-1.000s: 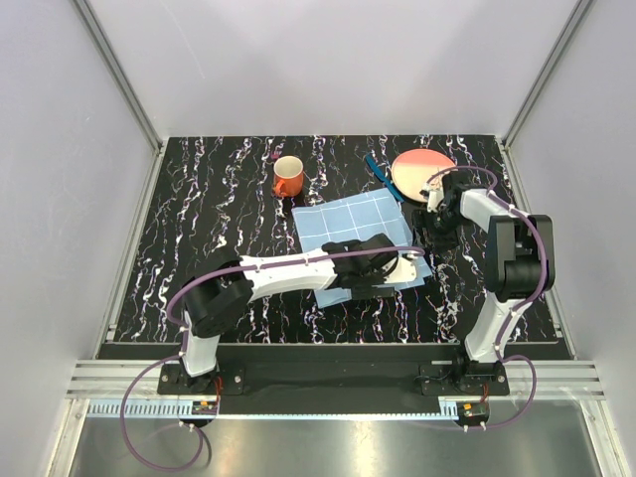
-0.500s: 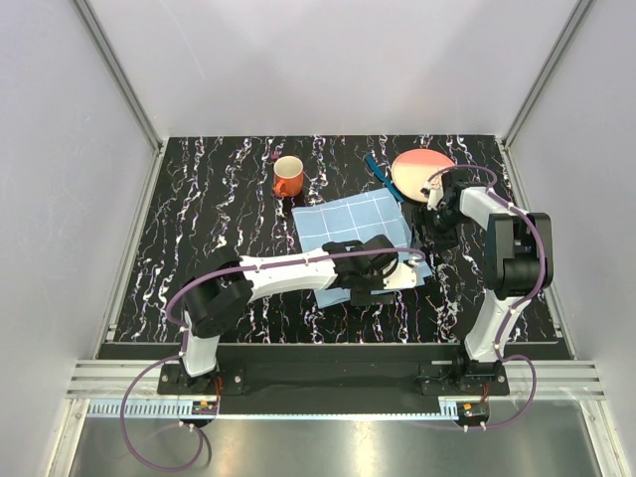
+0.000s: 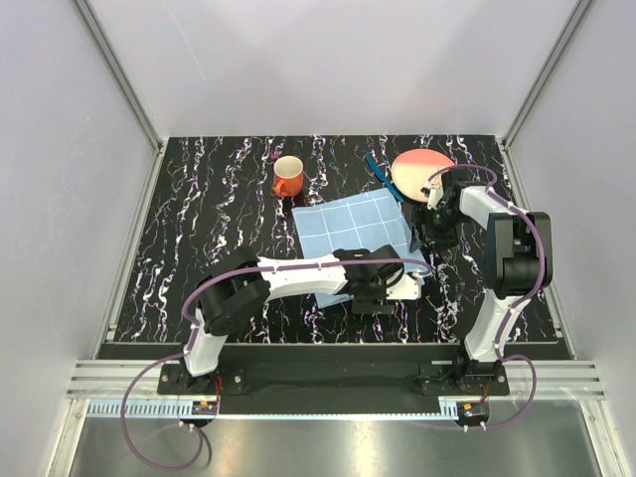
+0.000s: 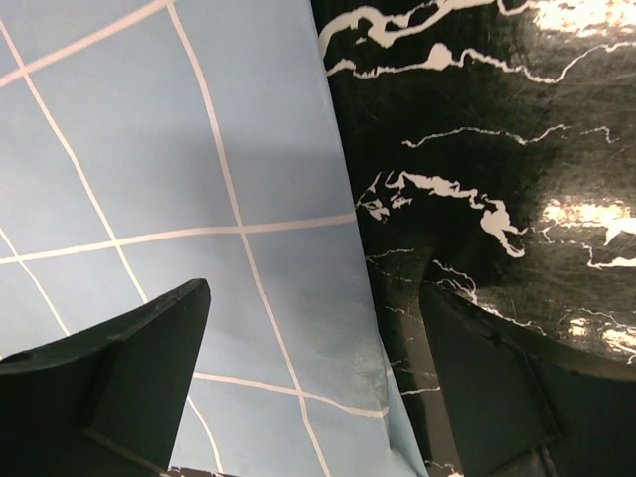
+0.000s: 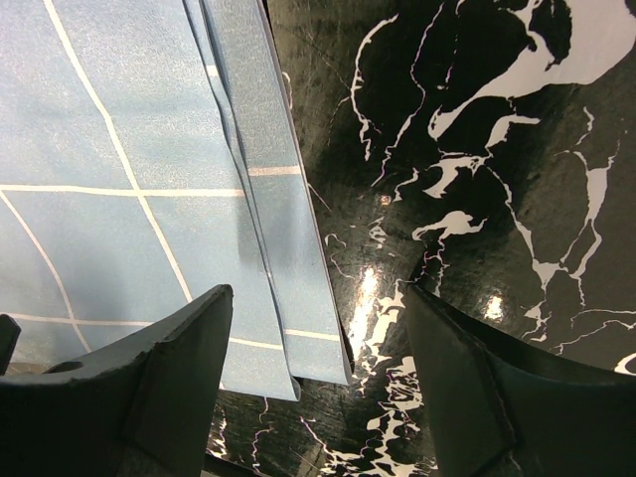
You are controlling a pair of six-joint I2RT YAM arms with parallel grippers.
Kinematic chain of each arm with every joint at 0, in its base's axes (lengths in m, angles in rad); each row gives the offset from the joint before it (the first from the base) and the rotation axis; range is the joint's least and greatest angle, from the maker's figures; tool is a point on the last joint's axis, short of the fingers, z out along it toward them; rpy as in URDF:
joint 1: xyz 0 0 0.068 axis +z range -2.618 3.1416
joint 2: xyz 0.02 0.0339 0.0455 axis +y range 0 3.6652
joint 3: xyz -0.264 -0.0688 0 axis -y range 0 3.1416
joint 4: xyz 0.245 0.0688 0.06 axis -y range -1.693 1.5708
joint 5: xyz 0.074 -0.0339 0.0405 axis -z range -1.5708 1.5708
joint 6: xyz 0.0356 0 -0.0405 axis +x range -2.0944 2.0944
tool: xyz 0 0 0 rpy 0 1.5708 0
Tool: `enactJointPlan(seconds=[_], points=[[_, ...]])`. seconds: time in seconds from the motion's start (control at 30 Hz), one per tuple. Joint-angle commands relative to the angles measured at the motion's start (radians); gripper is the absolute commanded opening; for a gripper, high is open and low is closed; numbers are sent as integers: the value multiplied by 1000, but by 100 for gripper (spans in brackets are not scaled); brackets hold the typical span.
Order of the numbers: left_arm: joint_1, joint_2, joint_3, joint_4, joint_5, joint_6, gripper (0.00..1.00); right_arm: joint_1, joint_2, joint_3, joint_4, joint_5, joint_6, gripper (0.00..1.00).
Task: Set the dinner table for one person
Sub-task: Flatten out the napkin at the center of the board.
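Item: place setting for one, in progress.

- Table: black marbled top, fills the work area and carries everything below.
- Mat: light-blue checked cloth, lying skewed at centre-right of the table. The right wrist view shows its edge doubled over in layers.
- Plate: orange-pink, at the far right, off the mat.
- Mug: orange, upright, just beyond the mat's far left corner.
- Utensil: blue handle, lying between mat and plate; its type is too small to tell.
- Left gripper: low at the mat's near edge, toward the left corner, jaws wide apart. One finger is over cloth, the other over bare table. Holds nothing.
- Right gripper: low at the mat's far right edge, jaws wide apart and astride the folded edge. Holds nothing.

Step in hand, as judged: squaring and flattening the mat, before any tableware goes on it.

Next move, as judged: each gripper needs to drop onto its stretch of edge and pinch cloth only, the right one taking all the layers. Both would then draw outward together so the fold opens without bunching.
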Motion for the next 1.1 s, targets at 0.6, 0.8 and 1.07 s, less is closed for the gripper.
enactJointPlan(seconds=[0.6, 0.8, 1.07], points=[[-2, -17, 11, 15, -13, -13, 36, 0, -5, 10, 10, -22, 17, 77], [-2, -15, 13, 18, -25, -13, 0, 0, -3, 9, 10, -18, 15, 77], [13, -63, -11, 96, -152, -93, 0, -3, -2, 6, 8, -21, 20, 77]])
